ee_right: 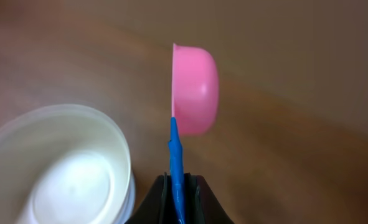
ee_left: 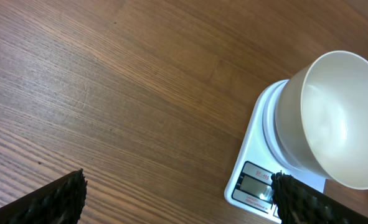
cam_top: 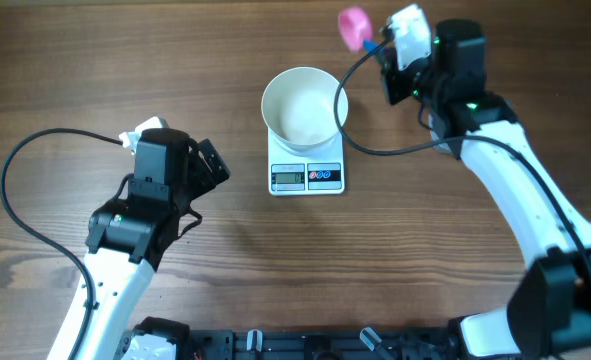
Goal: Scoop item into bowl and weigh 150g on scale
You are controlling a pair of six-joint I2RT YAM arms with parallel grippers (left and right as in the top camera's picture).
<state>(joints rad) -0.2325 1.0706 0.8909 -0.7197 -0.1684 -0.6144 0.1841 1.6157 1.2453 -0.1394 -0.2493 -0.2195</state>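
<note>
On the scale (cam_top: 307, 176), one white bowl (cam_top: 305, 105), hiding most of its top; display (cam_top: 288, 178) digits unreadable. Right of the scale, right gripper (ee_right: 178, 186) clamped on one pink scoop (ee_right: 196, 90); left of it, left gripper (cam_top: 213, 165) wide apart, empty.

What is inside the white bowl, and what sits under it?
The bowl looks empty: bare white inside, nothing in it. Under it is the scale; the bowl covers most of its platform, so that surface is hidden.

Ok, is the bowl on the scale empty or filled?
Empty. The bowl sits on the scale, and its white inside shows bare in all three views, nothing in it.
</note>
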